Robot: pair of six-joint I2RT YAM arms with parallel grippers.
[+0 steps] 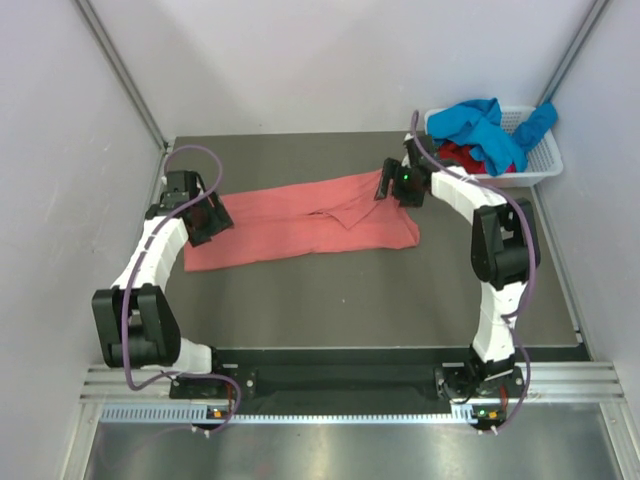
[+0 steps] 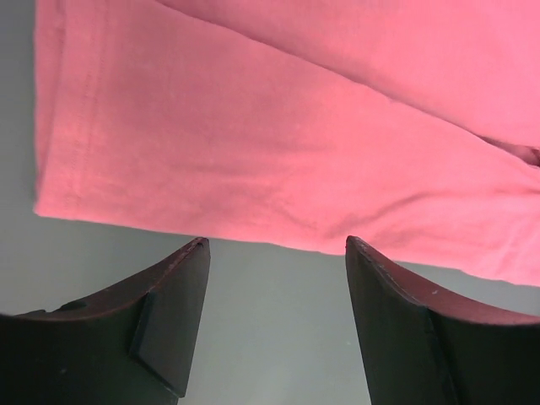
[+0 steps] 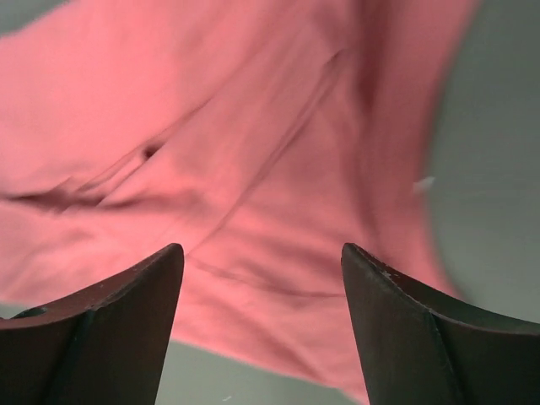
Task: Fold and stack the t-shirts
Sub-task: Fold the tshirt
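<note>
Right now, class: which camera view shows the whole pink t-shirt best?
The top external view: the whole pink t-shirt lies stretched across the table. Each wrist view shows only one end of it.

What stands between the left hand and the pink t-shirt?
Nothing visible does. The left hand is open above the left end of the pink t-shirt, with only air between them.
</note>
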